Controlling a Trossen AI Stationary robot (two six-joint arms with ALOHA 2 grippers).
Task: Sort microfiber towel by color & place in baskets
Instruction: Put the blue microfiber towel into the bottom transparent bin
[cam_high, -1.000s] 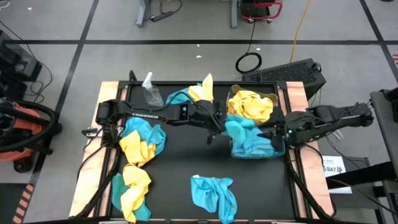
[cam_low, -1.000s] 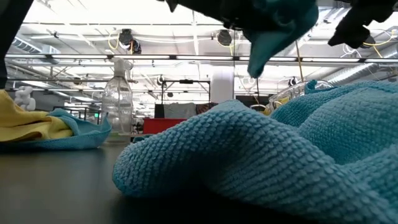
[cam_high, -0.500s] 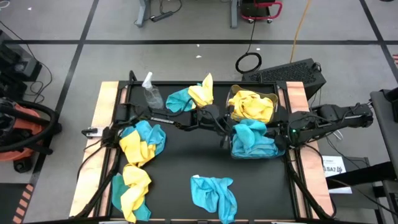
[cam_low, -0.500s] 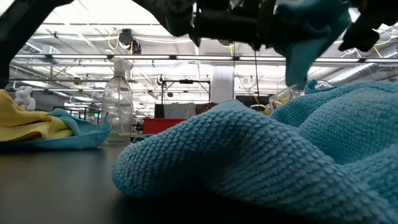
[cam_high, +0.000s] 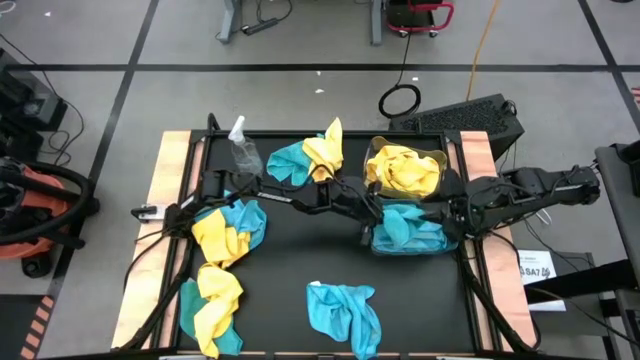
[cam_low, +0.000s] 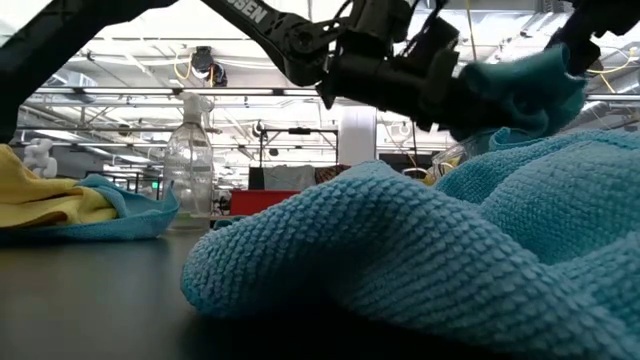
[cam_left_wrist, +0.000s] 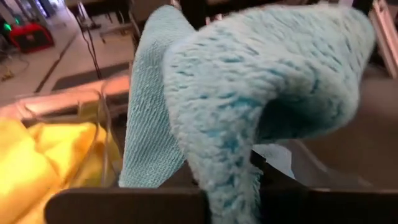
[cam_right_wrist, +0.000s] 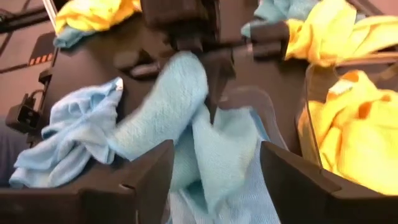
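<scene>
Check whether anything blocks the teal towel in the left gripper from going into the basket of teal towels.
Nothing visible does. The left gripper holds the teal towel at the edge of the teal basket, whose top is open. The right gripper waits open at the basket's far side.

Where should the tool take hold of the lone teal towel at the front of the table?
Grip the teal towel on its raised bunched ridge near the middle, coming straight down from above. It lies crumpled in folds rather than flat, apart from the other cloths, so the folds likely give a pinch point and nothing crowds it. The left tool is busy at the blue basket; the right tool sits a little farther off.
</scene>
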